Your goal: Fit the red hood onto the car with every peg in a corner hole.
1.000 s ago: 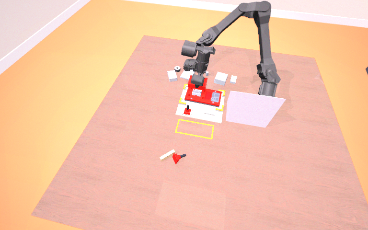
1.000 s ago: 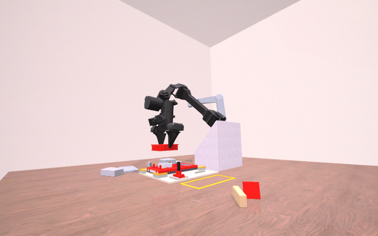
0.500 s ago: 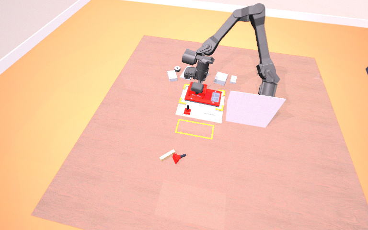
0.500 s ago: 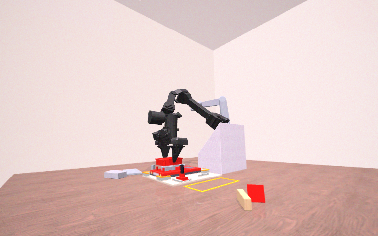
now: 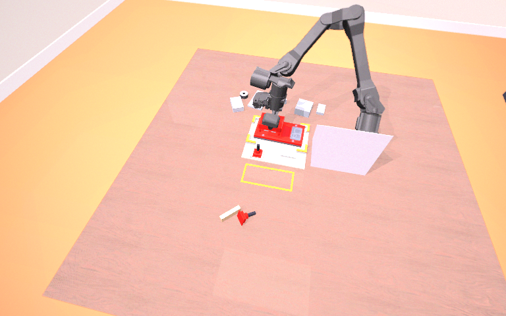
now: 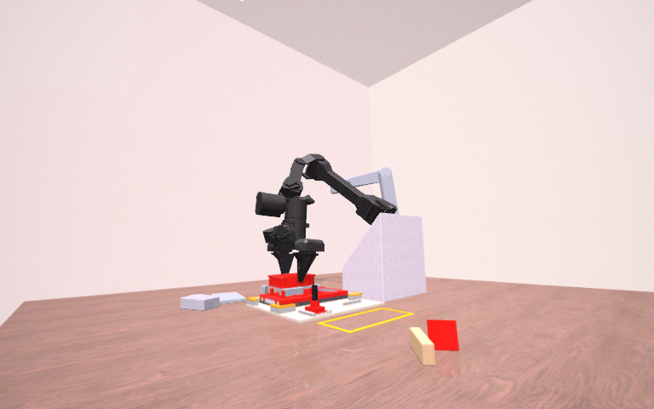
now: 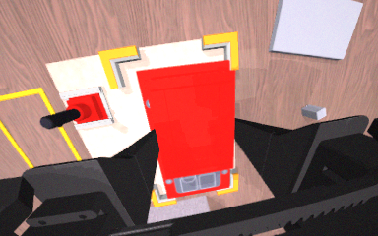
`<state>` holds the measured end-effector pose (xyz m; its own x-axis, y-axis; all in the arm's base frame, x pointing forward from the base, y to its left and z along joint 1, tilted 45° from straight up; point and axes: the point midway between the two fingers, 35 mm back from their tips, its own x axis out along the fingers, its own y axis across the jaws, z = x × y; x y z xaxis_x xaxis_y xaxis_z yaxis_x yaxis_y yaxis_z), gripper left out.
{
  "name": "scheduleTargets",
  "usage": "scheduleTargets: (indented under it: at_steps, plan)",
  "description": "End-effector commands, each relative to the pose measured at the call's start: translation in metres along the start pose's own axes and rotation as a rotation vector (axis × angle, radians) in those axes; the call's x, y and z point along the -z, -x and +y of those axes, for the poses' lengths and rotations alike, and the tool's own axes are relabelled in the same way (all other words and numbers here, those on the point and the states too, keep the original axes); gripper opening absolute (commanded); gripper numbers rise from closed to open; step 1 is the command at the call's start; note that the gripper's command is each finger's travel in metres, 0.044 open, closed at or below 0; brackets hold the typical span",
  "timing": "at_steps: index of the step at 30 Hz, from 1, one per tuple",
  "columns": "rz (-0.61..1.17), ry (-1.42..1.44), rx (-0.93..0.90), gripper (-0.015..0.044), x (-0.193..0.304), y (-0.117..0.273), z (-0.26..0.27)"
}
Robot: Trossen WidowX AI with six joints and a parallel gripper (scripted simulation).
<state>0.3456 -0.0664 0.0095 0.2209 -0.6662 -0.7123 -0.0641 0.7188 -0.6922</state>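
Observation:
The red hood (image 5: 280, 122) (image 6: 285, 281) (image 7: 192, 113) is between the two fingers of my gripper (image 6: 293, 277) (image 7: 194, 126), which is shut on it. The hood is roughly level and lined up with the chassis over its left part in the top view. The red chassis (image 5: 284, 137) (image 6: 329, 295) sits in the white jig (image 5: 274, 153) (image 7: 98, 143) with yellow corners. In the exterior view, the grey engine block (image 6: 294, 290) and pegs show in a gap between hood and deck. The hood hides the engine in the wrist view; whether the peg tips are in the holes cannot be told.
A red piece with a black handle (image 5: 257, 152) (image 6: 314, 308) (image 7: 91, 109) stands on the jig's near side. A pale panel (image 5: 346, 151) (image 6: 402, 260) stands at right. White blocks (image 5: 304, 107) lie behind. A wooden bar (image 5: 229, 213) (image 6: 422, 345) and another red piece (image 5: 242, 217) (image 6: 442, 335) lie in front.

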Motion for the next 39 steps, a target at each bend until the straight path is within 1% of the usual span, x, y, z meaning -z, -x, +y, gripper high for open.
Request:
scheduleTargets:
  at_steps: [1,39]
  plan:
    - [-0.004,0.004,-0.003,0.0,-0.0006,0.0007,0.0006]
    - [-0.004,0.004,-0.003,0.0,-0.0001,-0.0086,0.0005]
